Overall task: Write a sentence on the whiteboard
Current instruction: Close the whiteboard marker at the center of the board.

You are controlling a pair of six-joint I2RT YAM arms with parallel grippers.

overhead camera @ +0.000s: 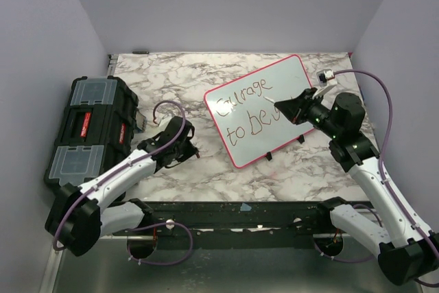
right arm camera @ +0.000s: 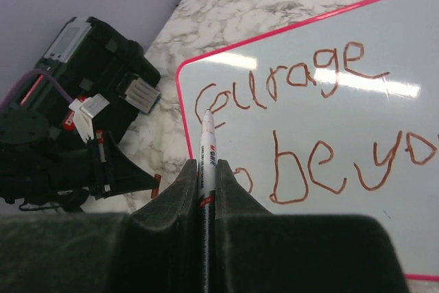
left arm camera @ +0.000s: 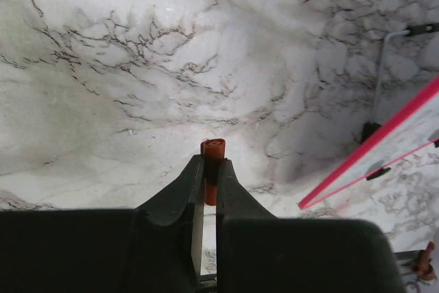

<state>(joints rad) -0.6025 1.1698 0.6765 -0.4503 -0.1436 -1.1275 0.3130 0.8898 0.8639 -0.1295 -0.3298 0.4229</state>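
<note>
The whiteboard [overhead camera: 274, 84] with its pink-red rim lies tilted on the marble table, right of centre. The sentence [overhead camera: 248, 109] reads "Courage to be yo" in two lines; in the right wrist view [right arm camera: 309, 128] it looks red-brown. My right gripper [overhead camera: 281, 104] is shut on a white marker [right arm camera: 207, 143], whose tip is over the board between the two lines; I cannot tell whether it touches. My left gripper [overhead camera: 189, 149] is left of the board, shut on an orange-red marker cap [left arm camera: 213, 150]. The board's corner [left arm camera: 384, 147] shows in the left wrist view.
A black toolbox [overhead camera: 92, 128] with clear lid compartments stands at the table's left edge; it also shows in the right wrist view [right arm camera: 89, 66]. Small black feet [overhead camera: 269, 156] stick out under the board's near rim. Grey walls close in three sides.
</note>
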